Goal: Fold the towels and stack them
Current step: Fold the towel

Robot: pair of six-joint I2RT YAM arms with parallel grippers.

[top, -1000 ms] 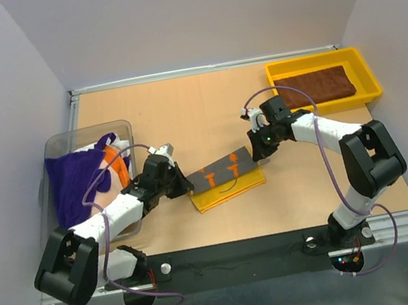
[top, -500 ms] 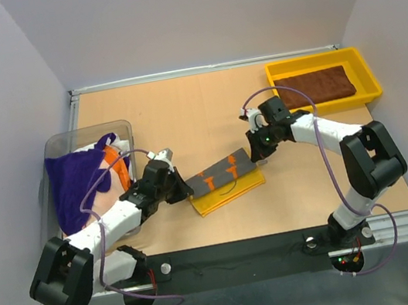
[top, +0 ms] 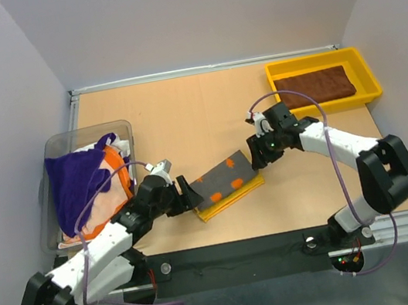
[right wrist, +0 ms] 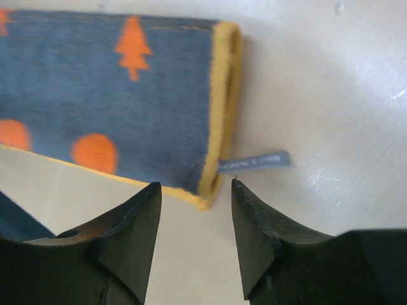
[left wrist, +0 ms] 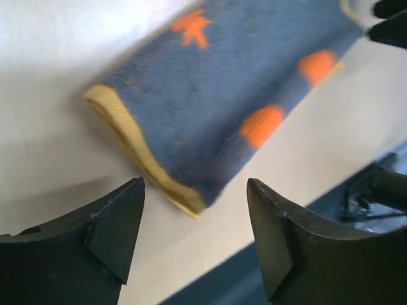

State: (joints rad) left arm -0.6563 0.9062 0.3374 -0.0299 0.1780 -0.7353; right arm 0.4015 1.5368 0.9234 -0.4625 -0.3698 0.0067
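A folded grey-blue towel (top: 225,183) with orange shapes and yellow trim lies on the table in front of the arms. My left gripper (top: 188,196) is open at its left end, and the yellow corner of the towel (left wrist: 229,108) lies just ahead of the open left gripper (left wrist: 194,216). My right gripper (top: 256,158) is open at the right end. In the right wrist view the towel's (right wrist: 127,95) yellow edge and grey label (right wrist: 254,161) lie just beyond the right gripper (right wrist: 196,203). A dark brown towel (top: 322,86) lies folded in the yellow tray. Purple (top: 76,182) and orange (top: 118,175) towels sit heaped in the bin.
The yellow tray (top: 277,71) stands at the back right. The clear plastic bin (top: 123,125) stands at the left edge. The black rail (top: 245,259) that carries the arm bases runs along the near edge.
Both grippers have opened and let go of the patterned towel. It now lies folded over with a wider top face. The left arm has drawn back toward the near edge.
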